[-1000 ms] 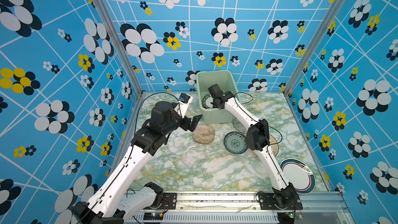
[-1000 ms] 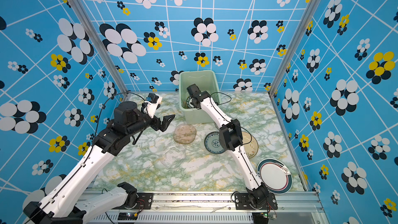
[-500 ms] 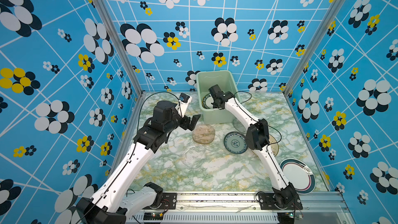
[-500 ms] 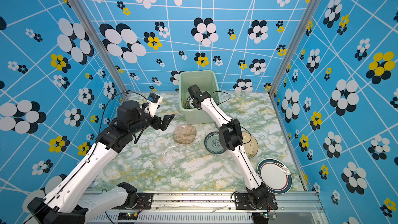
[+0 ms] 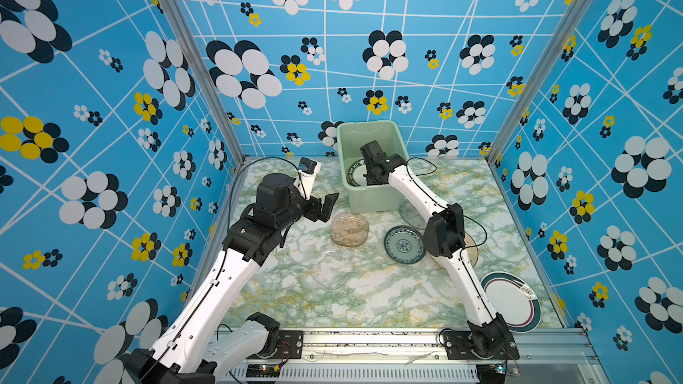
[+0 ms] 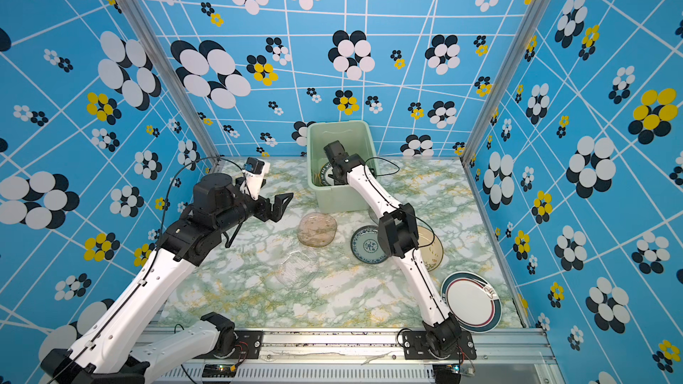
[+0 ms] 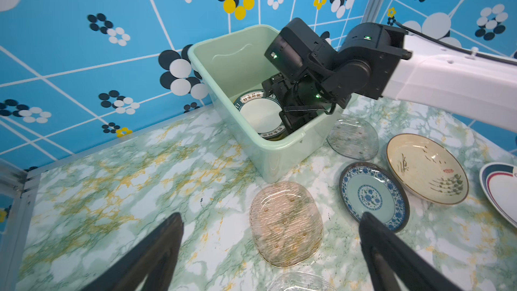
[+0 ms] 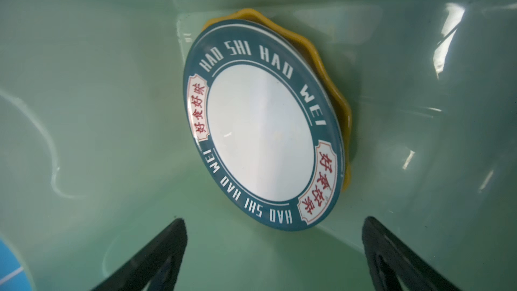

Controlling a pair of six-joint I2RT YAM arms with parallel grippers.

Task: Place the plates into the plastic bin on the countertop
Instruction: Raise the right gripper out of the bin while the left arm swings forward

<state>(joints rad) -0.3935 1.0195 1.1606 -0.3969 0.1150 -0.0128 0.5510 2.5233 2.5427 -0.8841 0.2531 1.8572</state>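
Countertop (image 5: 373, 301) carried six loose plates (image 5: 404, 244). Left gripper (image 5: 328, 205) hung spread near the brown glass plate (image 5: 349, 229). Farthest, right gripper (image 8: 274, 221) stood spread inside the plastic bin (image 5: 369, 199) over a teal-rimmed plate (image 8: 260, 138); straight-up withdrawal was advised, clear of the rim.

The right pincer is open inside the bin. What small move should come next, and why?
Probably lift the right pincer straight up out of the bin. Its jaws stand open, clear of the teal-rimmed plate, which lies on the yellow plate inside, so nothing there needs holding.
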